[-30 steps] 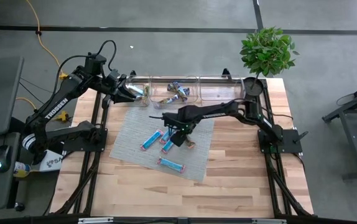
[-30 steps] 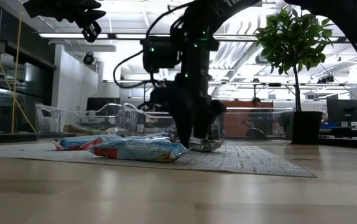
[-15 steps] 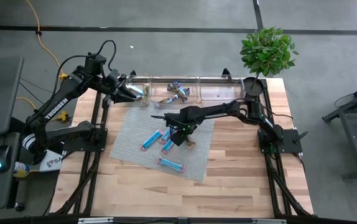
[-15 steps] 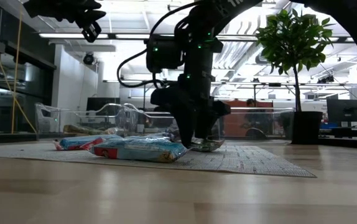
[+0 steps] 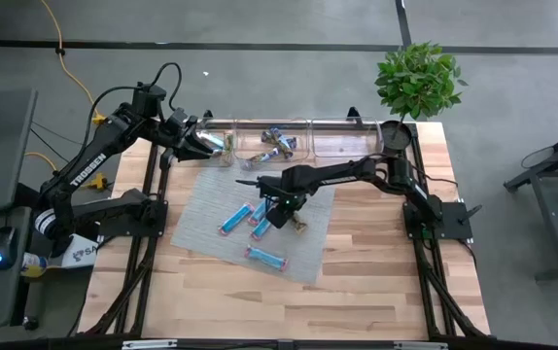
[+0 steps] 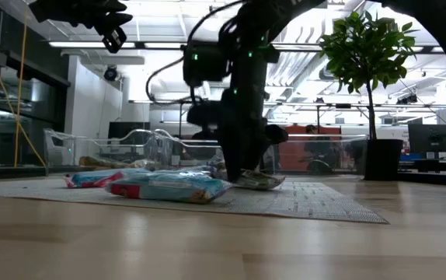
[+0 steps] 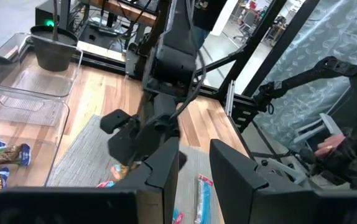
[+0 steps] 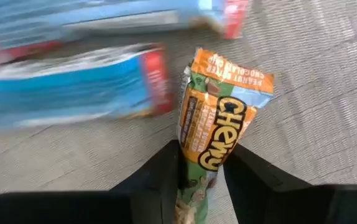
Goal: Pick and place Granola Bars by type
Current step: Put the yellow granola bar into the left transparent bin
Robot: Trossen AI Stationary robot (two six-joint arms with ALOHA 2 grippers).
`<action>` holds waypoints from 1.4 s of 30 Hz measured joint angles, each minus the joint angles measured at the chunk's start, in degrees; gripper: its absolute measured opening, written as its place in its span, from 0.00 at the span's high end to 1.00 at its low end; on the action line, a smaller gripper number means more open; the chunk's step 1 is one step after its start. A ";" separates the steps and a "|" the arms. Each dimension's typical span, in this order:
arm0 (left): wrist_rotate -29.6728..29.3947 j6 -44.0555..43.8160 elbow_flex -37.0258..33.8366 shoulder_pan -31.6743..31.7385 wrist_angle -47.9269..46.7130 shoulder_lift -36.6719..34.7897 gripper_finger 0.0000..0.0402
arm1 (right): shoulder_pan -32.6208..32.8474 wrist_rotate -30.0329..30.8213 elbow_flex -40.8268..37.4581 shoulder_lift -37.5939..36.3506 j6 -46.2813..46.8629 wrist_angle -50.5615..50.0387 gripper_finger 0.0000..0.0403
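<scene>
High view: four blue bars (image 5: 237, 219) on mat (image 5: 206, 224), right end effector (image 5: 294, 223) pinching one orange bar (image 8: 219, 134).

Bare wood (image 5: 357, 282) lay open across the lower half of the high view, and right of the grey mat (image 5: 201, 219). At centre, three blue bars (image 5: 250, 214) crowded beside the right arm's gripper (image 5: 281, 216). Clear bins (image 5: 289, 141) walled the upper edge, with a potted plant (image 5: 415, 83) blocking the upper right corner.
</scene>
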 joint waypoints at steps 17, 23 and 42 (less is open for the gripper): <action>0.02 0.00 0.00 -0.01 -0.01 0.00 0.78 | -0.49 0.00 0.11 -5.56 -1.05 1.25 0.73; 0.02 0.00 0.00 0.00 -0.01 -0.01 0.78 | 0.20 3.22 0.11 -5.40 -2.16 0.74 0.73; 0.07 -0.02 0.00 0.01 -0.03 0.00 0.78 | -0.04 -4.34 -12.39 -5.71 2.88 14.18 0.48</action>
